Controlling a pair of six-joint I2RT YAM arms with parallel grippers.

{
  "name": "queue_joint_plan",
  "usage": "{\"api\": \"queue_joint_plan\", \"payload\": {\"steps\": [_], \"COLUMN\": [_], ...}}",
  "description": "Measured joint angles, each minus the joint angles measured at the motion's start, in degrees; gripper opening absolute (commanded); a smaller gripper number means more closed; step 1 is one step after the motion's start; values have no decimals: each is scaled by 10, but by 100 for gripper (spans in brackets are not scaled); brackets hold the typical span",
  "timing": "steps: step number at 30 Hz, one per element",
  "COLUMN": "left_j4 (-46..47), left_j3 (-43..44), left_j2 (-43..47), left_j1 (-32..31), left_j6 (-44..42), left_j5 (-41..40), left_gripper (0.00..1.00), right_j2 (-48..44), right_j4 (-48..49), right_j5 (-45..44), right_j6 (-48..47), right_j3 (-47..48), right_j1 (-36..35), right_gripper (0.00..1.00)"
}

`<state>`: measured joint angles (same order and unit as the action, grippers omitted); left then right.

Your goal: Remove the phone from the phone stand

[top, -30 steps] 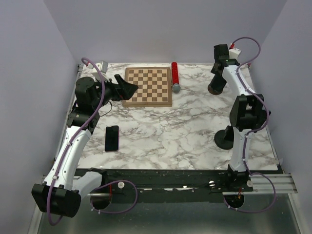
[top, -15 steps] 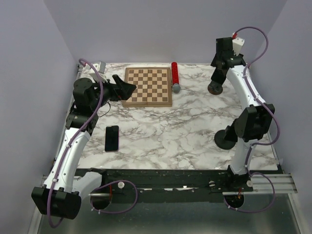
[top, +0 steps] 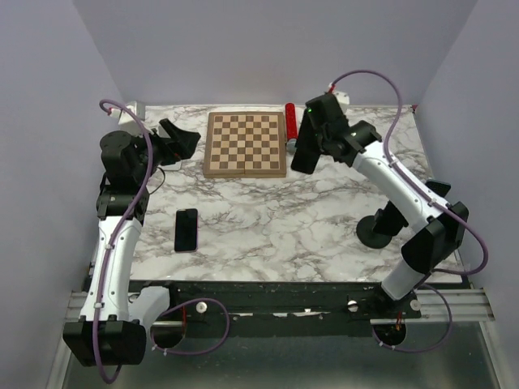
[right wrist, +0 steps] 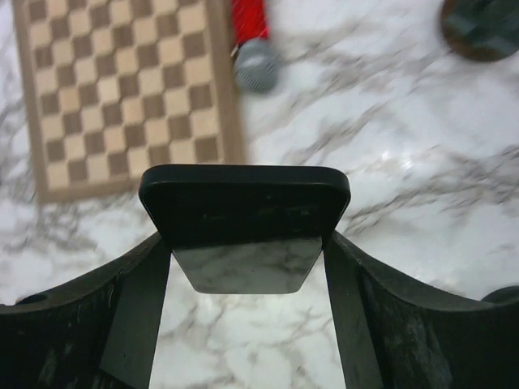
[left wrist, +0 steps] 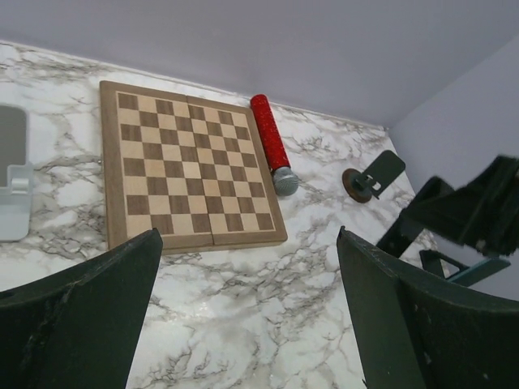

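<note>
Right gripper point(right wrist: 247, 243): jaws clamp phone point(right wrist: 243, 207) by its edges, above table.
Stand point(right wrist: 482, 23): ahead-right of those jaws, well apart; shown in wrist views only.
Left gripper point(left wrist: 247, 237): jaws wide, empty.
Second phone point(top: 186, 229): top view, and just its edge in right wrist view.

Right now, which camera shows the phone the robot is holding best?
The right wrist view: the phone fills the middle, clamped in the right pincer. The top view shows it small and dark under the arm. In the left wrist view I cannot make it out.
</note>
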<state>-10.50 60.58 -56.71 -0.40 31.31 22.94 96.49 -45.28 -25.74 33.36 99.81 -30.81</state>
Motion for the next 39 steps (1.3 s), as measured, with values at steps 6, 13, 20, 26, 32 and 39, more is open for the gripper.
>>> {"api": "queue_joint_plan", "payload": {"steps": [6, 13, 20, 26, 32, 39], "left_j4": [2, 1, 1, 1, 1, 1], "left_j3": [-7, -7, -7, -7, -7, -7], "left_j2": [3, 8, 21, 23, 23, 23], "left_j1": [31, 29, 19, 18, 18, 18], "left_j6": [12, 10, 0, -3, -4, -4], "left_j5": [0, -3, -11, -14, -14, -14], "left_gripper": [97, 97, 97, 97, 96, 96], "right_j2": [-7, 93, 179, 262, 317, 357], "right_j4": [9, 58, 93, 114, 120, 124], "right_j5": [80, 156, 208, 232, 237, 234], "right_j6": [88, 174, 214, 225, 229, 232], "right_j3": [-89, -99, -89, -37, 17, 76], "right_j1": [-152, -279, -290, -291, -292, -293], "right_gripper": [1, 1, 1, 1, 1, 1]}}
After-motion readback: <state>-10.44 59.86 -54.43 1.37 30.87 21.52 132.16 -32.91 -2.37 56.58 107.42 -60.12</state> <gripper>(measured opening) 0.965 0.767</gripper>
